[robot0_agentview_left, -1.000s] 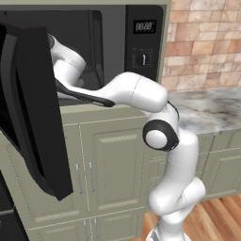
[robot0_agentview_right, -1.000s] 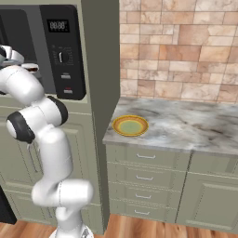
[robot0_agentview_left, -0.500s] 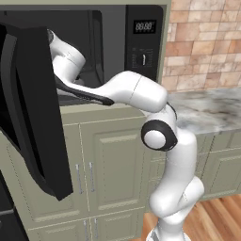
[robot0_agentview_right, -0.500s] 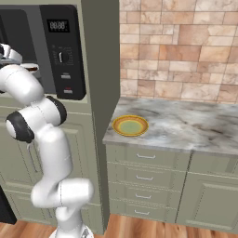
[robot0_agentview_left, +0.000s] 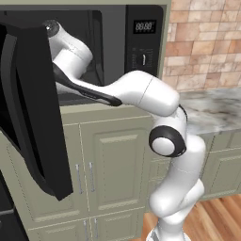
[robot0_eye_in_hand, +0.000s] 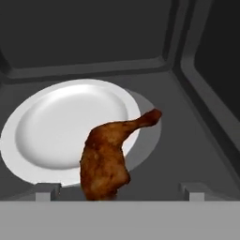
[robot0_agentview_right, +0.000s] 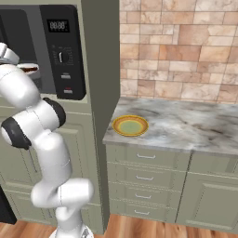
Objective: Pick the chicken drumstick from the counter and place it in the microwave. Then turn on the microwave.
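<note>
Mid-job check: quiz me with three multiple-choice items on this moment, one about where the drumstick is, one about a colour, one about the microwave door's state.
1. Where is the drumstick?
A. On the counter beside the yellow-green plate
B. Inside the microwave, over the turntable's edge
C. On the floor

2. What colour is the turntable?
A. Grey
B. Yellow-green
C. Black

3. How does the microwave door stand?
A. Shut
B. Swung open
C. Taken off

Answers:
1 B: the hand view shows the drumstick over the near rim of the turntable in the microwave cavity.
2 A: the turntable is grey; the yellow-green plate sits on the counter.
3 B: the door hangs wide open while the arm reaches into the cavity.
</note>
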### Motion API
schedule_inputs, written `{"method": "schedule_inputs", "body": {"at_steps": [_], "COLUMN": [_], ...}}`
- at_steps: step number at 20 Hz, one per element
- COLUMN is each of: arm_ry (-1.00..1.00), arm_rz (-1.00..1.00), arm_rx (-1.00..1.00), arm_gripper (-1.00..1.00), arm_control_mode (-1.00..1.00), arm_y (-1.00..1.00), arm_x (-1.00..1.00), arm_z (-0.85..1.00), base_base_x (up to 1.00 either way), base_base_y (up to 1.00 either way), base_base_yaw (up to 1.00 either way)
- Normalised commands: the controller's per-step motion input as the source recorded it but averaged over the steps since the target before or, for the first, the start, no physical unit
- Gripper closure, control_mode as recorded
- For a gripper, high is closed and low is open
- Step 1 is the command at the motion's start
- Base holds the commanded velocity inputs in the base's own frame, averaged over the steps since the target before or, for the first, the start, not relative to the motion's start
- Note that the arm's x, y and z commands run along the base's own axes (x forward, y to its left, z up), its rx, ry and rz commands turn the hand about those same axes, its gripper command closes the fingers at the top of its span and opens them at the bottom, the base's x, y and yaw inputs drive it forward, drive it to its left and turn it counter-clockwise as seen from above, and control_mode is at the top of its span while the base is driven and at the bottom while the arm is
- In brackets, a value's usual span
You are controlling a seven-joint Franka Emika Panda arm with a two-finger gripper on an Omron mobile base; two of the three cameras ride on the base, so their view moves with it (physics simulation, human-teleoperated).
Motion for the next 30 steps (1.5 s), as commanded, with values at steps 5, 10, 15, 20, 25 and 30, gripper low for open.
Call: {"method": "schedule_inputs", "body": {"at_steps": [5,10,15,20,25,30], "arm_ry": [0.00,-0.03,-0.08,-0.03,0.00,0.00], "arm_rz": [0.00,0.00,0.00,0.01,0.08,0.09], "arm_rx": [0.11,0.11,0.08,0.08,0.06,0.05], "arm_gripper": [-1.00,-1.00,-1.00,-1.00,-1.00,-1.00], "arm_control_mode": [-1.00,-1.00,-1.00,-1.00,-1.00,-1.00], "arm_y": [-0.46,-0.43,-0.42,-0.36,-0.31,-0.27], "arm_x": [-0.38,-0.48,-0.51,-0.56,-0.40,-0.34], "arm_z": [-0.07,-0.08,-0.06,-0.07,-0.02,0.00], "base_base_x": [0.00,0.00,0.00,0.00,0.00,0.00], "base_base_y": [0.00,0.00,0.00,0.00,0.00,0.00], "base_base_yaw": [0.00,0.00,0.00,0.00,0.00,0.00]}}
